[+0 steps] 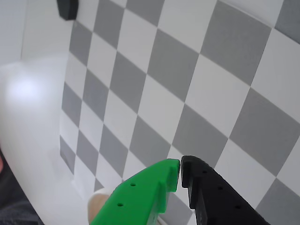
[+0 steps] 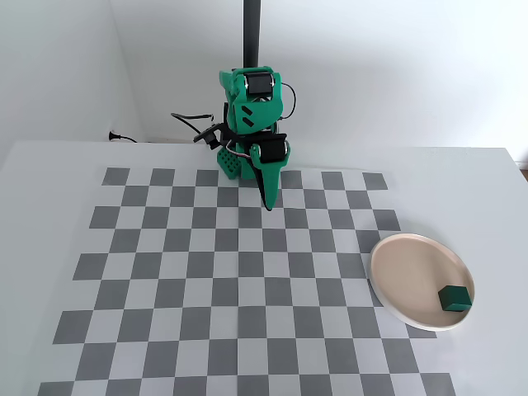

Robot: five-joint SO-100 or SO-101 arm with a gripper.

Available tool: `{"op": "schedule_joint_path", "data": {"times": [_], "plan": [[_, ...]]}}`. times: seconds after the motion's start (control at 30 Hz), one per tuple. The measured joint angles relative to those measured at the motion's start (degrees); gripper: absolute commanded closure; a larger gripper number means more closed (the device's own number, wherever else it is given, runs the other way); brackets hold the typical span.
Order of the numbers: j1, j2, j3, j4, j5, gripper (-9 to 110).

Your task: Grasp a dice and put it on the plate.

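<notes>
Checkerboard [image 2: 223,280] squares of grey and white cover most of the white table [image 2: 49,165], running nearly from its left edge to its right. Toward the back edge, about the middle, the green arm [image 2: 247,124] is folded up, its gripper [image 2: 267,206] pointing down over the board; in the wrist view the green and black fingertips [image 1: 180,173] meet, pinched together on nothing. Near the front-right corner lies the plate [image 2: 408,272], with the dice [image 2: 454,298] resting on its right part, beside the rim.
</notes>
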Motion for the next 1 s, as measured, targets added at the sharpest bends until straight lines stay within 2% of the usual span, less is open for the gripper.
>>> {"op": "schedule_joint_path", "data": {"times": [0.33,0.73,0.8,1.0], "plan": [[7.6,0.1,12.5,-9.8,6.2,106],[14.8,0.1,15.3,-8.6,5.8,106],[15.1,0.1,15.3,-6.4,2.2,106],[16.9,0.0,16.0,-3.5,-22.0,106]]}}
